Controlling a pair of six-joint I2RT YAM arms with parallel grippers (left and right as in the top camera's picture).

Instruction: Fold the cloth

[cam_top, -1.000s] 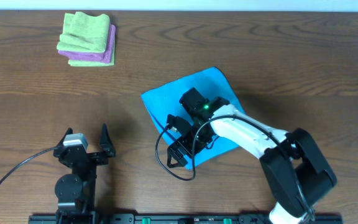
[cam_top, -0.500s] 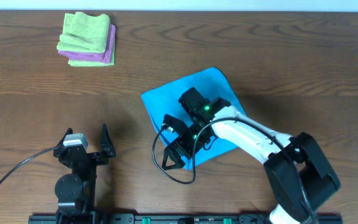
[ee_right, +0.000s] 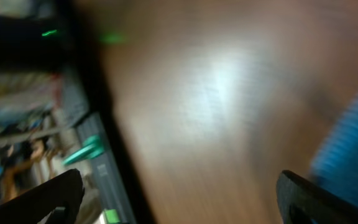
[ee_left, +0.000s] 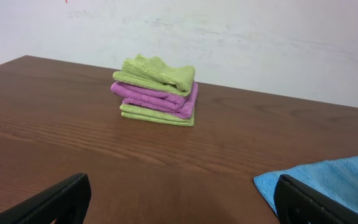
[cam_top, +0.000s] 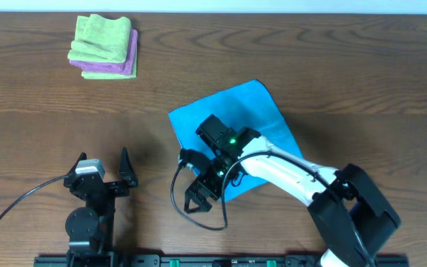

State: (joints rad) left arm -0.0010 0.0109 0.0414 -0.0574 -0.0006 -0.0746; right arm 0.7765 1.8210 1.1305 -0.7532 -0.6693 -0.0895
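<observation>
**Overhead view: blue cloth lies open, both pincers wide**

Seen from above, the cloth [cam_top: 236, 107] lies spread in a single layer on the table [cam_top: 332, 67], a little right of centre and towards the near side. It sits turned like a diamond: one corner points far, one left, one right, and the near one is partly hidden under the right arm. It looks close to square, so I see no clear long axis; the far-to-near diagonal is the line that stands out.

The right gripper [cam_top: 193, 182] hangs over the near-left edge of the cloth with its jaws wide and nothing between them. Whether a fingertip touches the fabric I cannot tell. Its wrist view is a blur of wood with a smear of blue at the right. The left gripper [cam_top: 101, 156] is parked at the near left, well apart from the cloth, also wide and empty. Its own camera catches only the cloth's left corner [ee_left: 328, 180] and, further off, the stack [ee_left: 156, 90] of green and purple cloths at the far left.

I judge the cloth light, soft and limp. It will sag and drape from wherever it is pinched, and may drag on the wood rather than slide cleanly. A corner or an edge close to one looks like the best hold, pinched low so a finger gets under the fabric. The left or near corner seems handiest for carrying across to the opposite side.
</observation>
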